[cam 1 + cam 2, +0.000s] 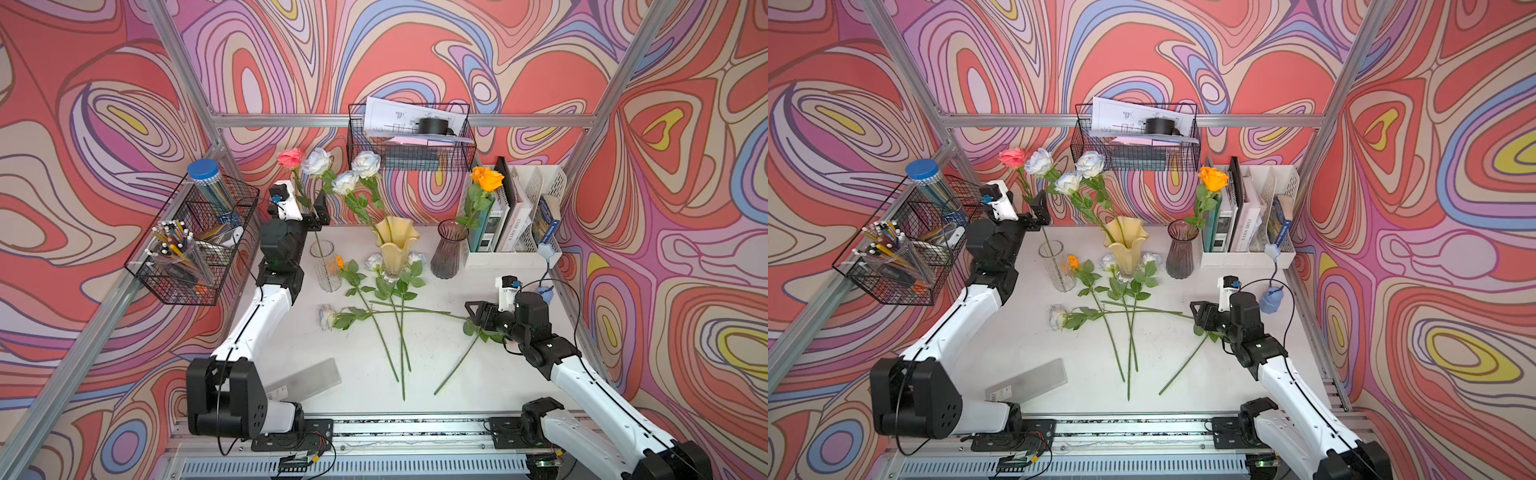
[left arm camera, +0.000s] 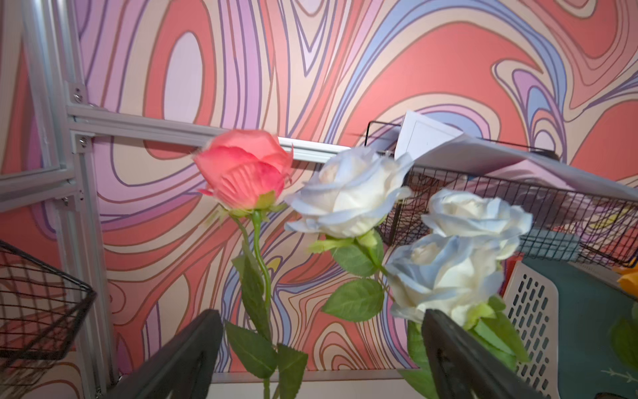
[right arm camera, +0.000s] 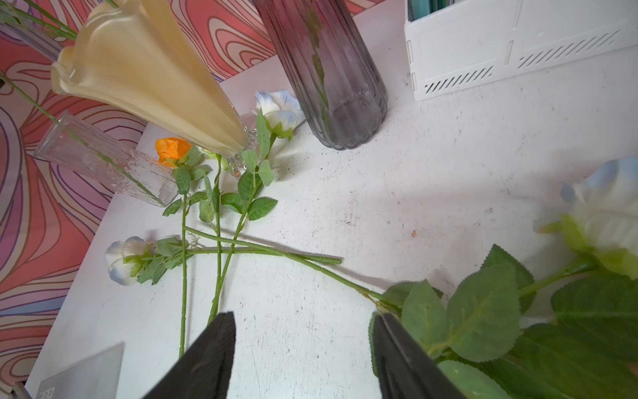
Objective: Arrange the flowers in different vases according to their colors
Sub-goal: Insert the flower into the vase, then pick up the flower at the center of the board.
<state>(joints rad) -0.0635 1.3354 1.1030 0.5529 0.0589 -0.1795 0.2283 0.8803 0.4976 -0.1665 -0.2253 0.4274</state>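
A pink rose [image 1: 290, 158] stands in the clear ribbed vase [image 1: 326, 266]. My left gripper [image 1: 313, 214] is open around its stem, and in the left wrist view the stem [image 2: 266, 380] passes free between the parted fingers [image 2: 193, 352]. The yellow vase [image 1: 395, 245] holds three white-blue roses [image 1: 365, 164]. The purple vase [image 1: 449, 249] holds an orange rose [image 1: 486, 178]. An orange rose [image 1: 339, 262] and white-blue roses [image 1: 327, 316] lie on the table. My right gripper [image 1: 473, 316] is open low over the table, with nothing between its jaws; a white-blue rose [image 3: 607, 214] has its leaves beside one finger.
A wire basket [image 1: 191, 249] with a pen cup and a blue-lidded jar hangs beside the left arm. Another wire basket [image 1: 411, 137] hangs on the back wall. A white file organiser [image 1: 515, 216] stands at the back right. A translucent sheet [image 1: 303, 378] lies front left.
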